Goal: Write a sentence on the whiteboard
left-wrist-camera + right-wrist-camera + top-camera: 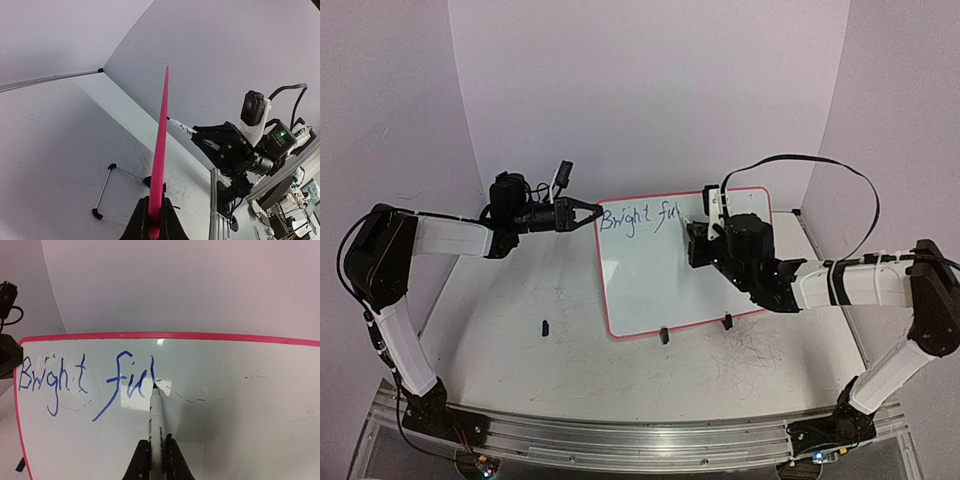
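The whiteboard (pixel 660 285), white with a red-pink rim, stands tilted at the middle of the table. The sentence (pixel 638 220) runs in blue along its top; in the right wrist view the sentence (pixel 85 380) reads "Bright fu" plus one upright stroke. My left gripper (pixel 595 213) is shut on the board's upper left edge, and the left wrist view shows the pink rim (pixel 161 150) clamped between the jaws of the left gripper (pixel 154 220). My right gripper (pixel 697 238) is shut on a white marker (pixel 156 415), whose tip touches the board at the foot of that stroke. The right gripper (pixel 159 457) sits low over the whiteboard (pixel 240 430).
Two black clip feet (pixel 663 336) (pixel 727 322) hold the board's near edge. A small black cap (pixel 546 326) lies on the table to the board's left. Grey scribbles (pixel 755 350) mark the tabletop near the right arm. A wire stand (pixel 102 192) props the board from behind. White walls close the back.
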You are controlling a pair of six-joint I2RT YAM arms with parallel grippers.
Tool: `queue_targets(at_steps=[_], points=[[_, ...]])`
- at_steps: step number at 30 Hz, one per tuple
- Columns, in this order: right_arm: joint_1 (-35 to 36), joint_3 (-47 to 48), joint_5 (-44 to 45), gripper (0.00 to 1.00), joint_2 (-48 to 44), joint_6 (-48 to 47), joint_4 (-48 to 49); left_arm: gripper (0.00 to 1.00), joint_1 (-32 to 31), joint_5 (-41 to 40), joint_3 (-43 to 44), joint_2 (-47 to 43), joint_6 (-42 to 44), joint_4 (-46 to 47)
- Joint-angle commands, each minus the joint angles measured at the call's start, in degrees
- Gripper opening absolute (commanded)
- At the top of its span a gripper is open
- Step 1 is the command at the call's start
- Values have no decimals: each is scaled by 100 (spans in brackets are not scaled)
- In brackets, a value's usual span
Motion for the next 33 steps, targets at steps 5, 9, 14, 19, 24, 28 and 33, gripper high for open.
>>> queue_targets(at_steps=[5, 9, 14, 19, 24, 28, 33], points=[[-13, -201, 158, 0, -218, 146, -235, 0, -238, 189, 48, 63, 101, -157], [-8, -109, 178, 0, -359, 70, -220, 0, -238, 188, 48, 64, 102, -154], [-13, 45, -190, 0, -445, -14, -85, 0, -246, 188, 48, 55, 112, -154], [-15, 164, -324, 0, -372, -92, -2, 0, -247, 191, 52, 46, 109, -165], [-14, 279, -256, 0, -250, -148, 52, 0, -242, 191, 48, 46, 115, -162], [-10, 372, -216, 0, -139, -173, 81, 0, -247, 192, 52, 46, 118, -163], [-7, 407, -158, 0, 1, -138, 61, 0, -245, 195, 50, 39, 118, -167]])
